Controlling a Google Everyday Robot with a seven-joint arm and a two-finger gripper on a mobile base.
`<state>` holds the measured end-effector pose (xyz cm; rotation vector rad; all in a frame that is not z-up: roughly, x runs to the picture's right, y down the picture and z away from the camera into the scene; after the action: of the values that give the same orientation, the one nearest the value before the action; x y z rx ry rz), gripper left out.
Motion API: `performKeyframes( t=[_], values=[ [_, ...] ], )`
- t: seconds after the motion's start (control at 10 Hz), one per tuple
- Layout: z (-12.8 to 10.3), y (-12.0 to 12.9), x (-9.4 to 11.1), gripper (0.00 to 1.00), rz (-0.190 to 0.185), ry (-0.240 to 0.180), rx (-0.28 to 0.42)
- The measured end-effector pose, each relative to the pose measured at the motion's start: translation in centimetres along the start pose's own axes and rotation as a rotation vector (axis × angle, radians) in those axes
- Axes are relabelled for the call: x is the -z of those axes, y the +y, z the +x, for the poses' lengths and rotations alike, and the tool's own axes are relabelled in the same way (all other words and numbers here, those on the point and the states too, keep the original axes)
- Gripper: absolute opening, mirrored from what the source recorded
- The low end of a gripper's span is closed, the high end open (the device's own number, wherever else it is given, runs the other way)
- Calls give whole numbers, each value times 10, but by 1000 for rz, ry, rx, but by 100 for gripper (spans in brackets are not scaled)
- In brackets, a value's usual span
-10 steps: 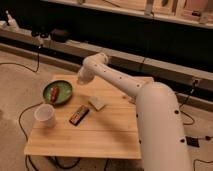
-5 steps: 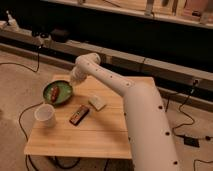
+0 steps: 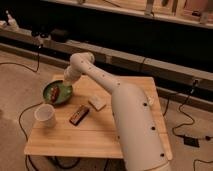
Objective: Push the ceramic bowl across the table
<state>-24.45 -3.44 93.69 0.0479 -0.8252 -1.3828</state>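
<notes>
Okay, I've got the white arm (image 3: pixel 131 125) filling the right of my view, rising from the big lower segment, bending at a rounded elbow (image 3: pixel 81 62) over the far side of the light wooden plank surface (image 3: pixel 75 142) and dropping down to the left. The hand (image 3: pixel 67 84) is low, near the far-right rim of the shallow round green ceramic bowl (image 3: pixel 56 93) with the darker rim. It looks to be still a little above that rim, not touching it. I can't tell how far the hand is open or whether it has hold of anything, as the wrist covers it from here. The green ceramic bowl sits flat on the surface near its far-left corner, close to the left edge, with a reddish-brown sausage-like piece (image 3: pixel 53 93) lying inside it. Nearer to me, and apart from the bowl, a white cylindrical cup (image 3: pixel 45 115) stands upright by the left edge. To the right of the cup a dark flat rectangular bar (image 3: pixel 79 115) lies at a slant, and just beyond that is a pale squarish block (image 3: pixel 97 103), close to the arm. Dark cables (image 3: pixel 182 117) trail over the floor to the right, and a long low ledge (image 3: pixel 125 57) runs along behind the surface.
</notes>
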Motion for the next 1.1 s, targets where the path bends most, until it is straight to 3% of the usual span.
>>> performKeyframes(
  t=[0.5, 1.1],
  values=[
    [-11, -1, -25, 0, -61, -72, 5],
    [-25, 31, -44, 0, -128, -114, -54]
  ],
)
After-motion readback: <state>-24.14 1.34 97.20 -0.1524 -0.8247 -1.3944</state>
